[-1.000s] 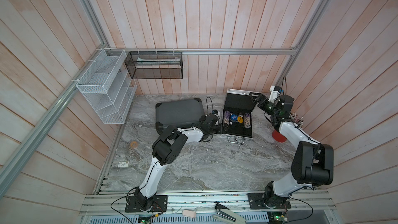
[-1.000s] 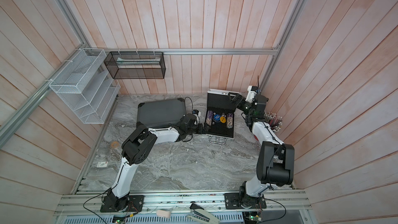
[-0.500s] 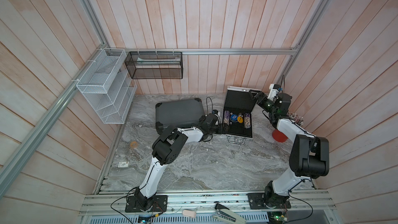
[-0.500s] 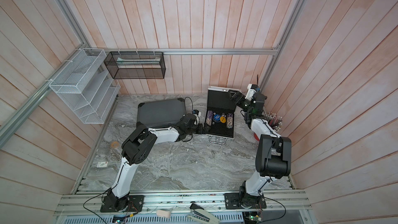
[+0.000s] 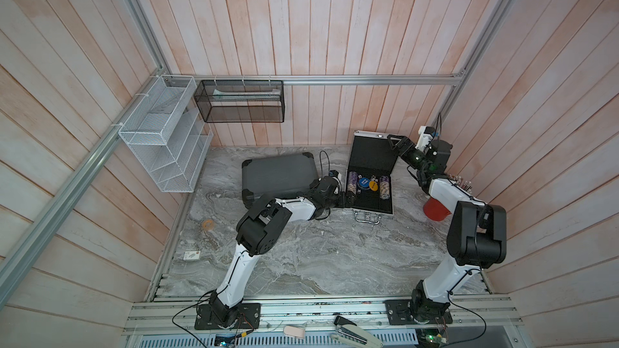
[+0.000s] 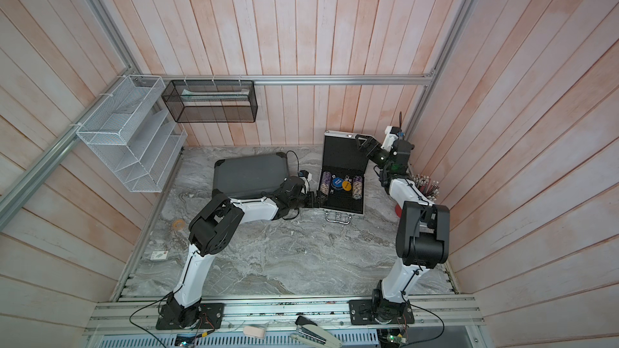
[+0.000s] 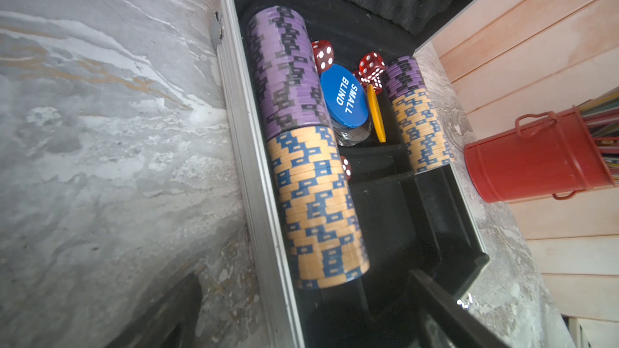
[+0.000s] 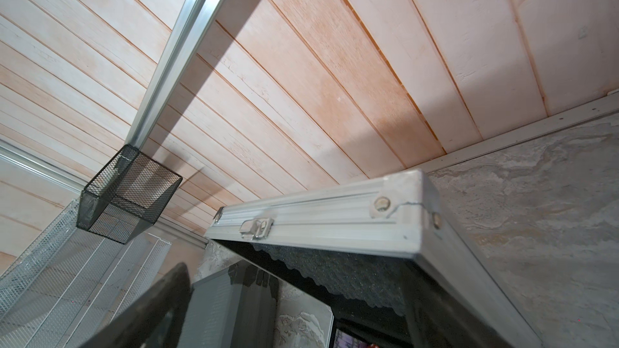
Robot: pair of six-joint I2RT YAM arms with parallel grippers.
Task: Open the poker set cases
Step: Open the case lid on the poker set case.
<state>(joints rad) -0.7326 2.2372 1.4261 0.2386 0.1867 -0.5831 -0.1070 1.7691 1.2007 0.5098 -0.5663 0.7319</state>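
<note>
Standing open at the far right of the table (image 5: 318, 256), the silver case (image 5: 370, 204) looks finished. Its lid (image 5: 371, 153) is raised about upright and its base lies flat, with the handle (image 5: 367, 218) on the near side. Just left of it the grey case (image 5: 279, 175) lies flat and shut, so I judge 1 of 2 cases done and 1 left.

The silver case is ribbed aluminium with riveted corners and a small metal latch (image 8: 256, 227) on the lid's rim. Bumpy black foam (image 8: 335, 272) lines the lid, and a smoother black lining covers the base. Inside lie 2 rows of ridged round chips (image 7: 291, 71), purple and tan-with-blue. Between them are a flat blue disc (image 7: 346, 95) marked SMALL BLIND, a thin yellow disc (image 7: 375, 113) and glossy red dice (image 7: 323, 53). The grey case is a matt slab with rounded black corners.

The left gripper (image 5: 346, 197) sits at the base's left wall with its jaws wide apart, 1 finger outside the wall and 1 inside, clamping nothing. The right gripper (image 5: 395, 142) hangs beside the lid's upper right corner, its jaws spread too. Whether a finger touches the lid I cannot tell.

A red metal bucket (image 7: 536, 159) stands right of the silver case on the veined grey stone. A black mesh basket (image 5: 239, 102) and a white wire rack (image 5: 164, 142) hang on the pale plank walls.
</note>
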